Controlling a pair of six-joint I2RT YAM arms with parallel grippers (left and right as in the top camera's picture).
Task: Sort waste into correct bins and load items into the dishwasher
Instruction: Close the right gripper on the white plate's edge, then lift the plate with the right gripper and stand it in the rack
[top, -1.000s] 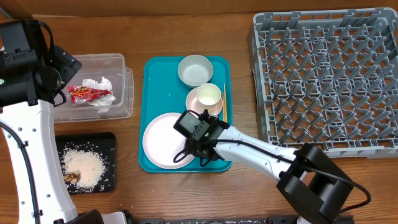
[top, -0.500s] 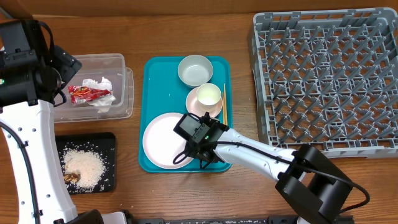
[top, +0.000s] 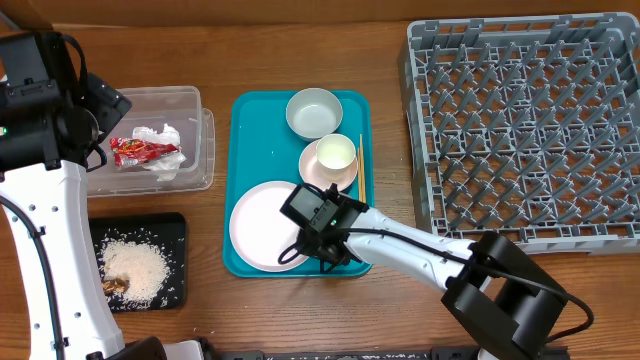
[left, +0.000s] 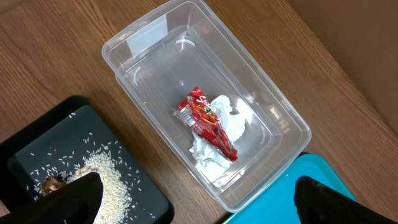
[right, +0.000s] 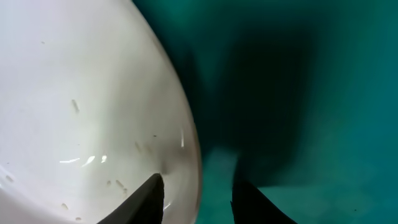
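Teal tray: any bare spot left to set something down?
Only the upper-left patch of the tray, bordered by its left rim, the bowl and the plate. The right side is crowded: cup, chopsticks, and the right claw at the plate's edge.

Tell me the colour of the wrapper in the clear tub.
Red; the wrapper shows best in the left wrist view.
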